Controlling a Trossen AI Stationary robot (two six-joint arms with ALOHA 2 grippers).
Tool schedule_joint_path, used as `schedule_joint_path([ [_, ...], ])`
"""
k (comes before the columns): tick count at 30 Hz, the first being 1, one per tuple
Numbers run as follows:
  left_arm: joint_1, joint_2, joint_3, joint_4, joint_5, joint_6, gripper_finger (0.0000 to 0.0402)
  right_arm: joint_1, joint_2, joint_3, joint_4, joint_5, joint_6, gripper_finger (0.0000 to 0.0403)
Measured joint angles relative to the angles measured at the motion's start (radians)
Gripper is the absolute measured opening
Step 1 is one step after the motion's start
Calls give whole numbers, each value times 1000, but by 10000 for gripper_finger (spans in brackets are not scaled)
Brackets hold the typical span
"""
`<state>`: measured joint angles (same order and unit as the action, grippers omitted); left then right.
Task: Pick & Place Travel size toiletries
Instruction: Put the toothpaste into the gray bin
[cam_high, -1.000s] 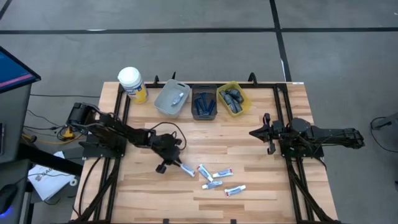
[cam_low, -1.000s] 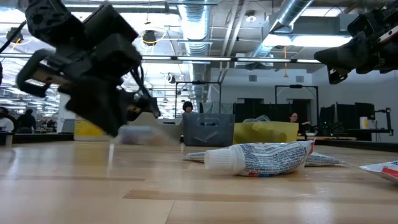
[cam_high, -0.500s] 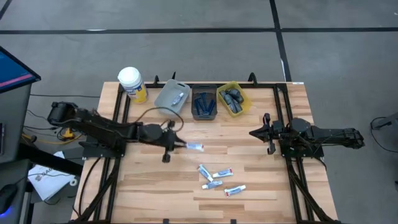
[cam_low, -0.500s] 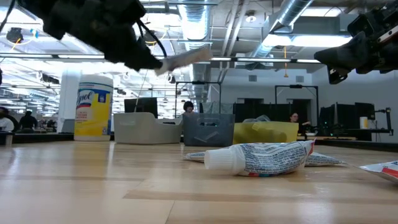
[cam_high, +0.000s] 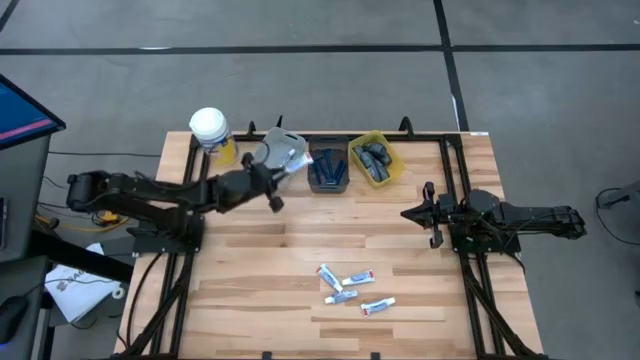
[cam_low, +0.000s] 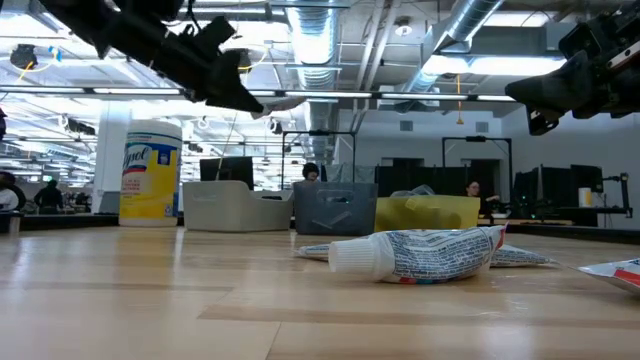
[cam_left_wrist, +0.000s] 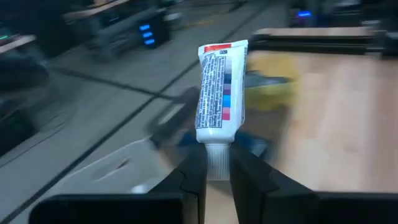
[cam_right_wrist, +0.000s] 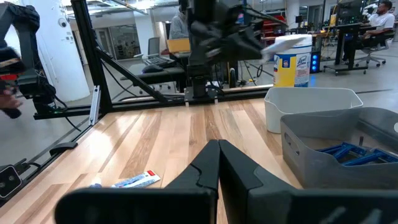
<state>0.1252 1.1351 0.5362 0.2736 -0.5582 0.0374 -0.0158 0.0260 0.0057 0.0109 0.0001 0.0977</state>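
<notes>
1. The left gripper, clamped on the cap end of a small white tube with blue and red marks, holds it above the pale grey plastic bin.
2. Four similar soft, crinkled tubes remain on the smooth wooden table.
3. The right gripper waits at the table's right side, jaws together.

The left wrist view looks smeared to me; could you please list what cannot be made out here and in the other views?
- Left wrist view: motion blur smears everything behind the white tube held in the left gripper; bins unreadable.
- High view: grey bin partly covered by the left gripper; its contents unclear.
- Low view: bin walls hide all bin contents.
- Right wrist view: dark bin cut off by the edge.
</notes>
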Motion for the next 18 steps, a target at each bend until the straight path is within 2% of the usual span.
schedule_joint_path([
  [10, 263, 22, 0, -47, -2, -162, 40, 0, 0, 0, 0, 0, 0, 0],
  [14, 321, 65, 0, -66, 98, -220, 37, 0, 0, 0, 0, 0, 0, 0],
  [18, 340, 111, 0, -76, 104, -255, 40, 0, 0, 0, 0, 0, 0, 0],
])
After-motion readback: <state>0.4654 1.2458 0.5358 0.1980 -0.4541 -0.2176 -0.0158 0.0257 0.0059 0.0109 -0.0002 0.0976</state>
